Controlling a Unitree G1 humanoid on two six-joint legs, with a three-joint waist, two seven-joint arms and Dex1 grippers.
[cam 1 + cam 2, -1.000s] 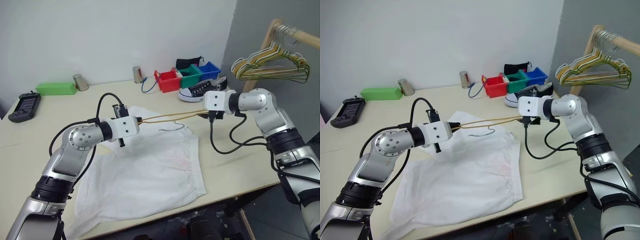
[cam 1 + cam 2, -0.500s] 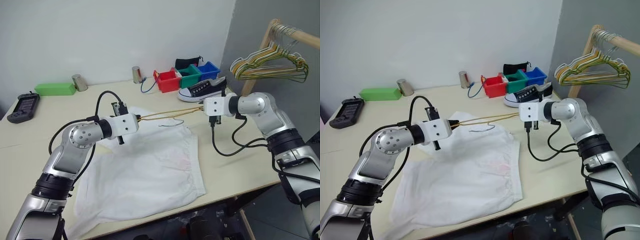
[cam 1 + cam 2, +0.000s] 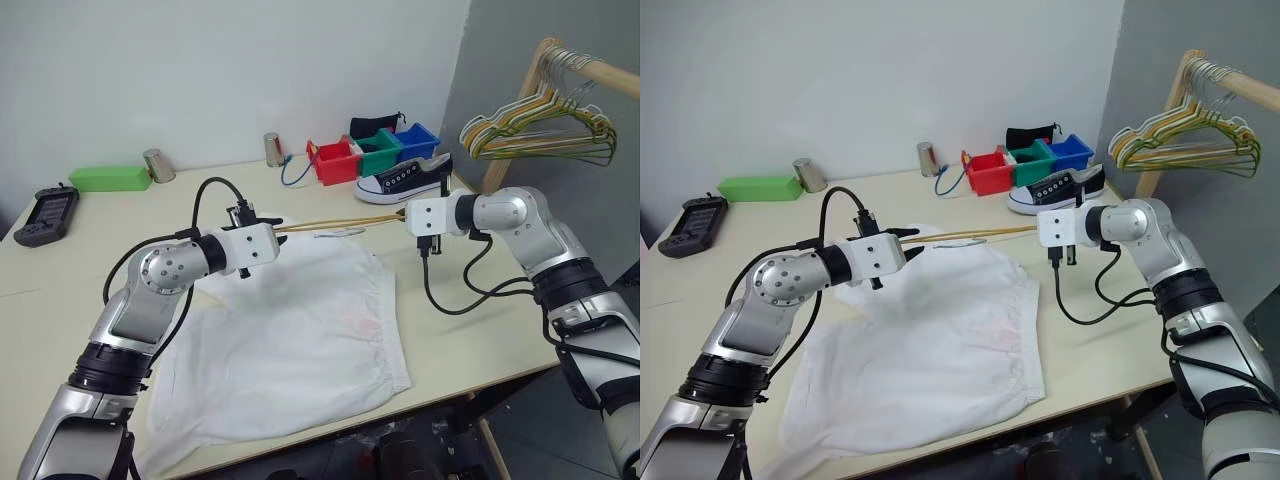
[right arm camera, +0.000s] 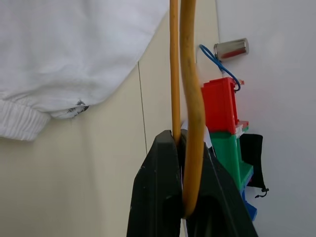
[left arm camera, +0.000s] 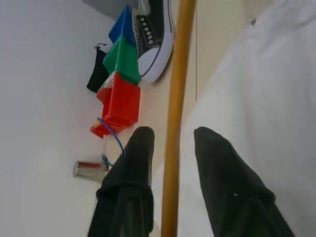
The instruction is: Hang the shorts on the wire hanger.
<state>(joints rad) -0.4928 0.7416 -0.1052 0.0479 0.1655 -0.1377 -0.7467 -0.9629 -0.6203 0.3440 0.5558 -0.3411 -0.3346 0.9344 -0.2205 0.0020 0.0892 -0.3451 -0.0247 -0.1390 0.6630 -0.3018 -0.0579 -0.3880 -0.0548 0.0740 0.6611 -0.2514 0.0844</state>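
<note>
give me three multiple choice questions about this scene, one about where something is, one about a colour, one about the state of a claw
1. Where are the shorts?
A. spread on the table
B. on the rack
C. on the floor

2. Which colour is the middle bin?
A. red
B. green
C. blue

3. What is the right claw doing?
A. standing open
B. shut on nothing
C. shut on the hanger

Answers: 1 A, the white fabric lies flat on the tabletop. 2 B, green sits between red and blue. 3 C, its fingers pinch the wire's end.

White shorts (image 3: 300,330) flat, gold hanger (image 3: 340,224) seemingly level
</note>
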